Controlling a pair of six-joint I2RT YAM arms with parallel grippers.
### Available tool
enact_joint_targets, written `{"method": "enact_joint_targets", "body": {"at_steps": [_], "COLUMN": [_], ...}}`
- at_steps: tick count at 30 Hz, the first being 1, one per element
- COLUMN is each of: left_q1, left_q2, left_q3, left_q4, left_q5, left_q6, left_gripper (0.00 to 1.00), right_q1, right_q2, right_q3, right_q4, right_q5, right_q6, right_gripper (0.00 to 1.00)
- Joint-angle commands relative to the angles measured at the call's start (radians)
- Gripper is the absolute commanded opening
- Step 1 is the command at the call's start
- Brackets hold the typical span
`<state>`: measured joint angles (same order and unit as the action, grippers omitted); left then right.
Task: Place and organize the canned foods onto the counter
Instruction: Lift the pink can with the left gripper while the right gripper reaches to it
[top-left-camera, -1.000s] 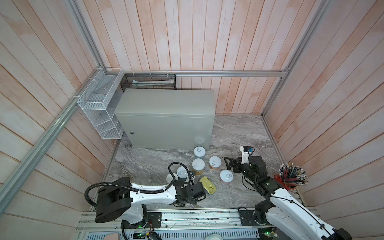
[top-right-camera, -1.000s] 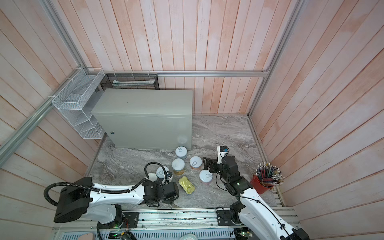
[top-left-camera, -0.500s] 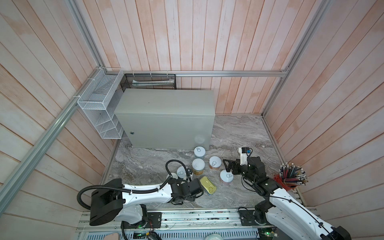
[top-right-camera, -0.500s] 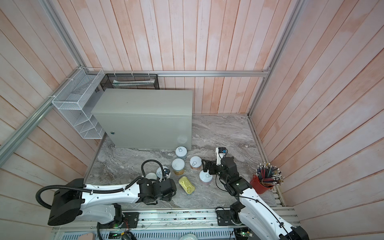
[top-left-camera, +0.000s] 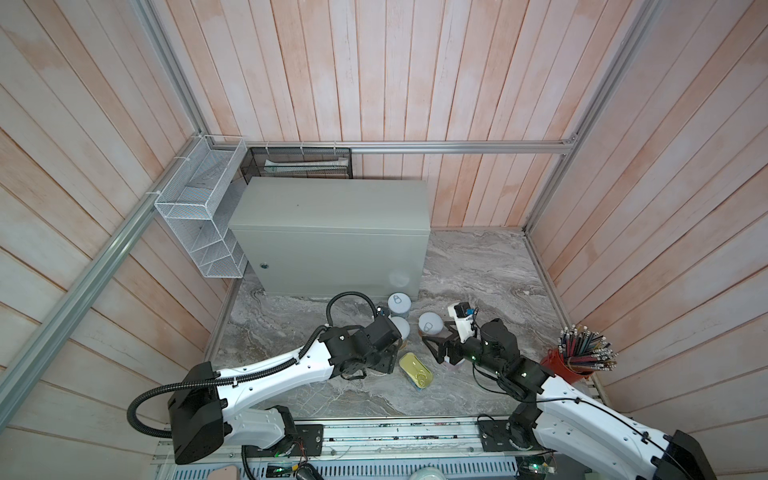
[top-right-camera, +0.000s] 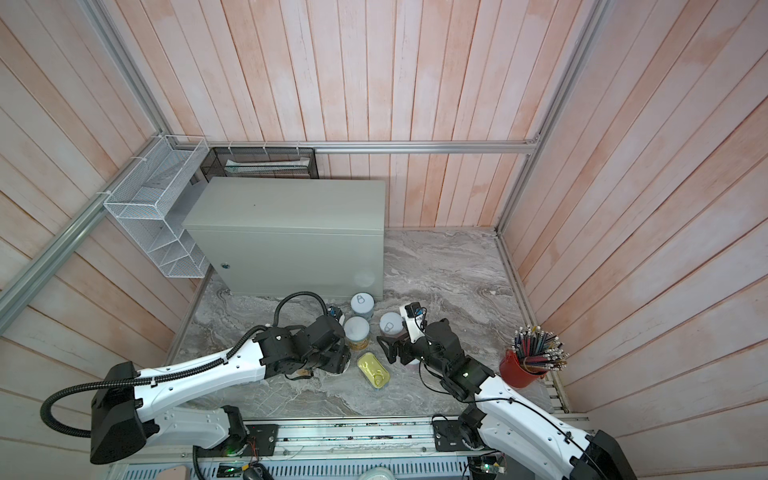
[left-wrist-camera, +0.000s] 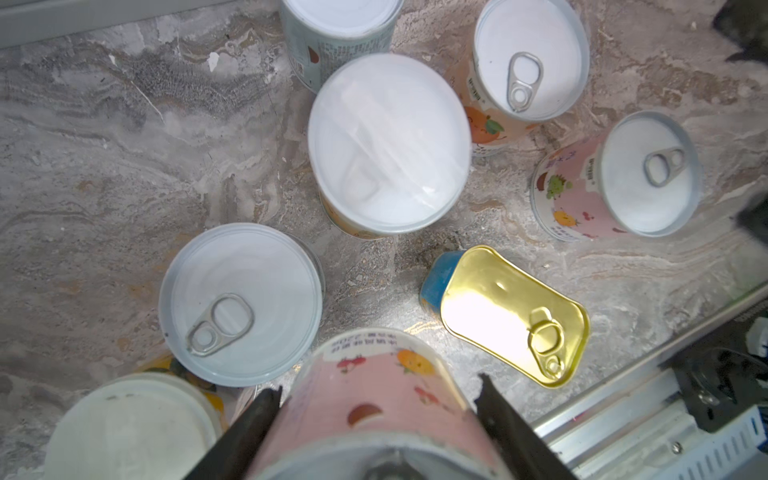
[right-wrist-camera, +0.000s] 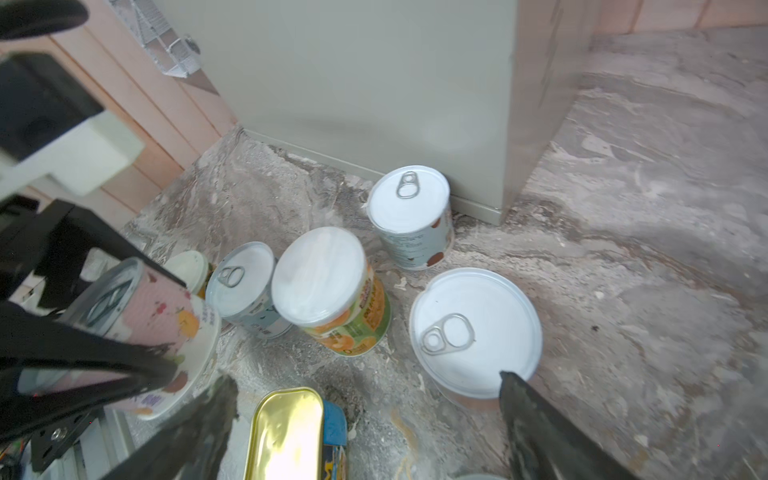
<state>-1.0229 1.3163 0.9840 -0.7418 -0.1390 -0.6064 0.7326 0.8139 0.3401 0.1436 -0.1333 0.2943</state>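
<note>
My left gripper (left-wrist-camera: 378, 384) is shut on a pink-labelled can (left-wrist-camera: 374, 415), tilted and held above the marble; the same pink can (right-wrist-camera: 141, 320) shows in the right wrist view. My right gripper (right-wrist-camera: 365, 380) hangs open, one finger over the rim of a pull-tab can (right-wrist-camera: 476, 332), the gold-topped blue tin (right-wrist-camera: 286, 432) below the gap. Several more cans stand grouped on the marble, among them an orange one (left-wrist-camera: 388, 141) and a pale blue one (top-left-camera: 399, 302). The counter (top-left-camera: 332, 216) is the grey box behind them, its top bare in both top views.
A red cup of pencils (top-right-camera: 521, 368) stands at the right by the wall. A white wire basket (top-left-camera: 199, 216) hangs left of the counter, a black mesh tray (top-left-camera: 299, 164) behind it. The metal rail (top-left-camera: 374, 434) runs along the near edge.
The left gripper has risen and moved back toward the counter with the pink can. The right gripper has moved left and nearer, over the can beside the gold tin.
</note>
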Motion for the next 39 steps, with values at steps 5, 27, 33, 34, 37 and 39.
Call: {"method": "enact_joint_targets", "body": {"at_steps": [5, 27, 33, 34, 37, 39], "left_q1": [0.06, 0.113, 0.113, 0.113, 0.113, 0.113], "left_q2": [0.038, 0.142, 0.151, 0.154, 0.162, 0.165], "left_q3": [0.188, 0.381, 0.388, 0.391, 0.395, 0.399], "left_q4": [-0.039, -0.142, -0.113, -0.11, -0.105, -0.098], "left_q5": [0.165, 0.293, 0.348, 0.354, 0.372, 0.385], "left_q6": [0.142, 0.214, 0.2, 0.199, 0.196, 0.194], "left_gripper": [0.52, 0.51, 0.5, 0.5, 0.5, 0.5], "right_q1": [0.088, 0.277, 0.278, 0.278, 0.279, 0.28], "right_q2": [0.036, 0.093, 0.123, 0.129, 0.148, 0.168], "right_q3": [-0.038, -0.061, -0.06, -0.06, -0.061, -0.058], "right_q4": [0.217, 0.446, 0.493, 0.502, 0.54, 0.569], "right_q5": [-0.025, 0.136, 0.14, 0.141, 0.134, 0.122], "right_q6": [-0.087, -0.239, -0.253, -0.253, -0.252, -0.251], "right_gripper": [0.98, 0.97, 0.97, 0.97, 0.97, 0.97]}}
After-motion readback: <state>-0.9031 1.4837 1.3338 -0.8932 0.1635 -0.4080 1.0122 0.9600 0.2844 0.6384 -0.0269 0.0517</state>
